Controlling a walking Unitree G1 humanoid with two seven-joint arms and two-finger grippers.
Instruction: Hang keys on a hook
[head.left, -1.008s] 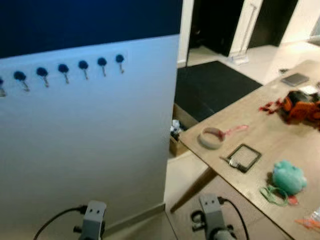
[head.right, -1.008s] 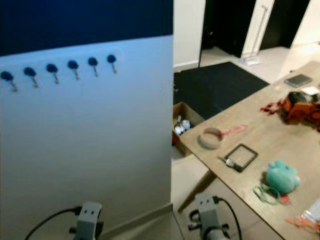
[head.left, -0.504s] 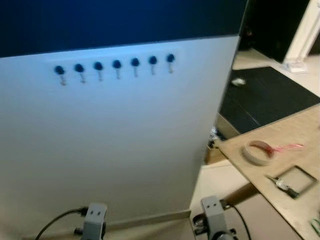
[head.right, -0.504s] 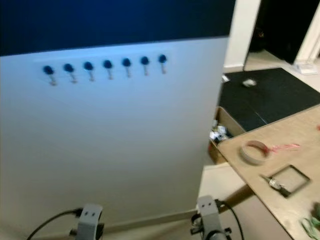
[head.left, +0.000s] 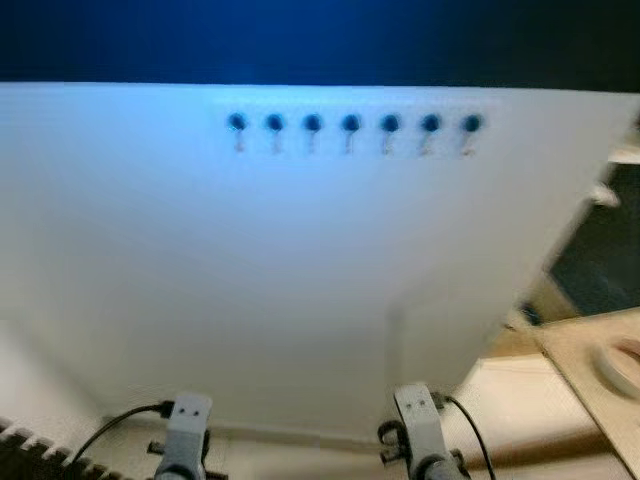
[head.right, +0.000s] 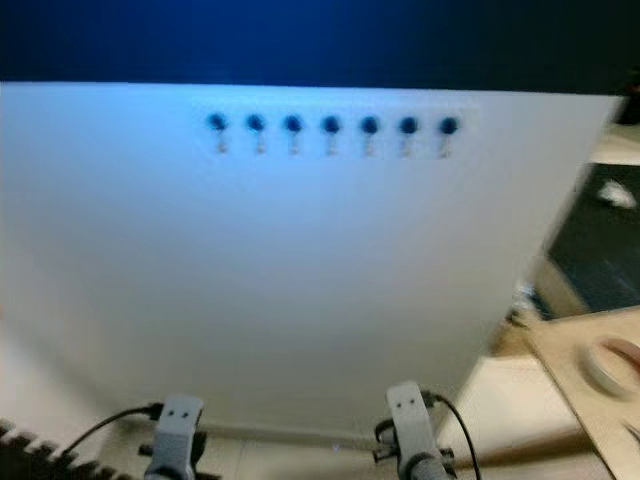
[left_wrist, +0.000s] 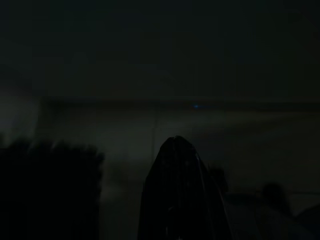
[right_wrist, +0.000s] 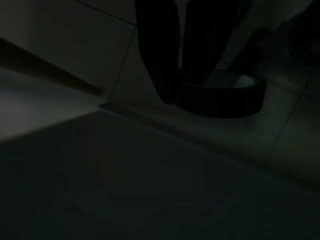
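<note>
Quick update: compared with half a second back, the whole picture is swung round. That is put down to the camera turning, not to anything on the wall being moved. The row of hooks (head.left: 350, 123) is now seen almost square-on and centred, high on the white wall (head.left: 300, 290), where it was off to the left and slanted before. The table (head.left: 600, 370) is pushed out to the right edge, with just a bit of the tape roll (head.right: 612, 362) left in sight. For the task, this is judged as lining up with the hooks, with the hanging itself not yet started. Both arms are kept low at the bottom of the head views, well below the hooks. The left pincer (left_wrist: 175, 150) is caught in near-darkness, so open or closed cannot be told. The same goes for the right pincer (right_wrist: 179, 85), which is pointed down at a tiled floor near a dark ring-shaped thing (right_wrist: 220, 95). Where the keys are cannot be told from these shots either, so a hold on them can't be confirmed.
</note>
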